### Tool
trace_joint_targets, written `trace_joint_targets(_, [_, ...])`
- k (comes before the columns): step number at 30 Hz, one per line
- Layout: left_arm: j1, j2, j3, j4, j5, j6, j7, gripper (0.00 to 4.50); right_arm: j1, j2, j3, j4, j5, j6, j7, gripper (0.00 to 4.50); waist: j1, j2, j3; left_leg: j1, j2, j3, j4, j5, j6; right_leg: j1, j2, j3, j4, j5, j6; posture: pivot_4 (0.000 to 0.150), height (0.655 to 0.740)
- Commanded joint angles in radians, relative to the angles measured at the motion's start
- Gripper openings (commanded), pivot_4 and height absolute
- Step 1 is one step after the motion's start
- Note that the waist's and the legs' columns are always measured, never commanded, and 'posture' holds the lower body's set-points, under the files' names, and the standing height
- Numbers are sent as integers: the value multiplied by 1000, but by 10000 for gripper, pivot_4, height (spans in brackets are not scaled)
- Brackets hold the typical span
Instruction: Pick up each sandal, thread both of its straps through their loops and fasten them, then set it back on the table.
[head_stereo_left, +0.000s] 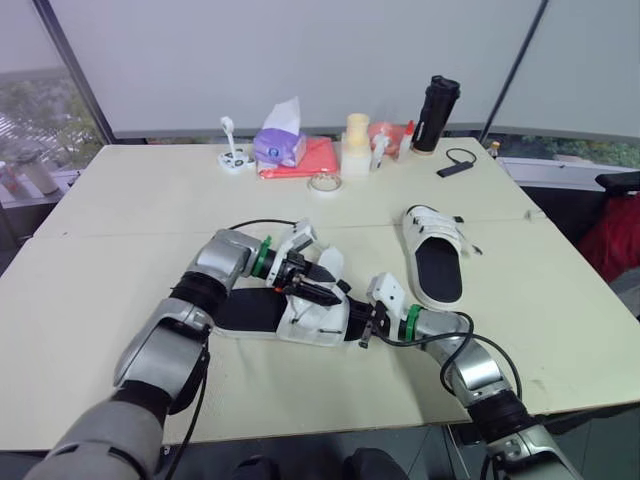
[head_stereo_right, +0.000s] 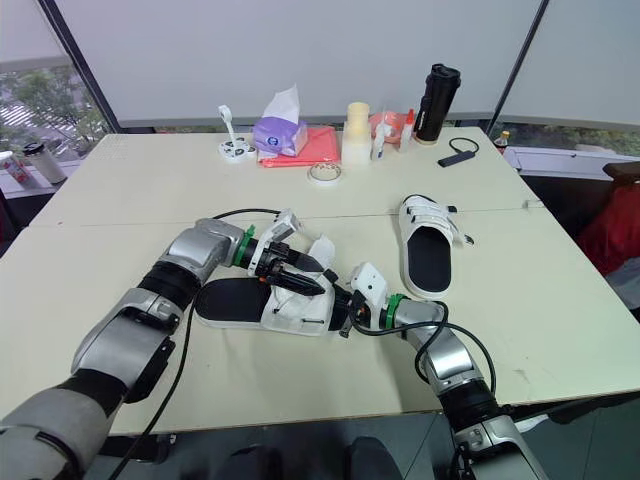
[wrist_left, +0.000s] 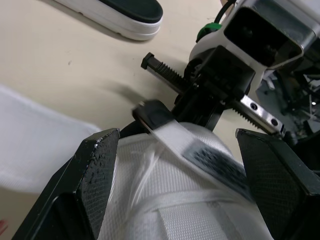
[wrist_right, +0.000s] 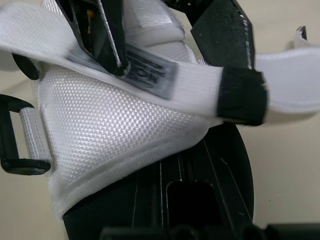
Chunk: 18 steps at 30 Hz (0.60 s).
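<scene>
A white sandal with a black footbed (head_stereo_left: 250, 312) lies on the table (head_stereo_left: 120, 290) near the front, between my two arms. My left gripper (head_stereo_left: 322, 290) hovers over its white upper, open, with its fingers (wrist_left: 95, 175) straddling the padded strap band. The loose white strap (wrist_right: 150, 70) runs across that band to a black tip (wrist_right: 240, 95). My right gripper (head_stereo_left: 362, 330) comes in from the sandal's toe side and is shut with its fingers under the upper. A second sandal (head_stereo_left: 437, 255), with both straps across its upper, rests to the right.
Along the far edge stand a tissue pack (head_stereo_left: 280, 145), a red cloth (head_stereo_left: 310, 160), a tape roll (head_stereo_left: 324, 182), a cream cup (head_stereo_left: 356, 140), a black bottle (head_stereo_left: 436, 113) and a small black device (head_stereo_left: 455, 165). A black cable (head_stereo_left: 250, 224) curls behind my left arm.
</scene>
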Motion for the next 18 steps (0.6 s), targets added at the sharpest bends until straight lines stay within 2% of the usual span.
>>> trace_joint_targets(1, [-39, -36, 26, 43, -1, 29, -26, 38603, 39, 10, 43, 79, -67, 41, -40, 0, 1, 0, 0, 0, 0, 0, 0, 0, 0, 0, 0, 0, 0, 0, 0, 1500, 7400])
trace_joint_targets(5, [-61, -57, 44, 94, 16, 23, -23, 38603, 41, 12, 42, 78, -68, 41, -44, 0, 2, -1, -1, 0, 0, 0, 0, 0, 0, 0, 1, 0, 0, 0, 0, 1500, 7400])
trace_joint_targets(6, [-63, -59, 44, 101, 23, 14, -26, 34780, 41, 12, 41, 79, -68, 40, -46, 0, 2, -1, -1, 0, 0, 0, 0, 0, 0, 0, 1, 0, 0, 0, 1, 1500, 7400])
trace_joint_targets(7, [-65, -61, 46, 106, 27, 9, -29, 33580, 41, 14, 41, 80, -68, 40, -47, 0, 3, -2, -1, 0, 0, 0, 0, 0, 0, 0, 1, 0, 0, 0, 1, 1500, 7400])
trace_joint_targets(8, [-67, -63, 47, 108, 31, 3, -33, 30581, 41, 15, 41, 81, -68, 39, -49, 0, 3, -3, -2, 0, 0, 0, 0, 0, 0, 0, 1, 0, 0, 0, 1, 1500, 7400])
trace_joint_targets(10, [-67, -67, 46, 106, 42, -19, -36, 21210, 41, 16, 41, 82, -67, 38, -52, 0, 3, -3, -2, 0, 0, 0, 0, 0, 0, 0, 1, 0, 0, 0, 1, 1500, 7400])
trace_joint_targets(12, [-64, -68, 42, 99, 56, -43, -42, 9969, 40, 18, 40, 84, -67, 38, -54, 0, 2, -3, -2, 0, 0, 0, 0, 0, 0, 0, 1, 0, 0, 0, 1, 1500, 7400])
trace_joint_targets(14, [-62, -69, 44, 95, 63, -56, -43, 1355, 38, 20, 39, 86, -66, 37, -55, 0, 2, -3, -2, 0, 1, 0, 0, 0, 0, 0, 1, 0, 0, 0, 1, 1500, 7400])
trace_joint_targets(18, [-64, -70, 64, 92, 60, -62, -34, 612, 35, 22, 38, 92, -66, 37, -56, 0, 2, -3, -2, 0, 1, 0, 0, 0, 0, 0, 1, 0, 1, 0, 1, 1500, 7400])
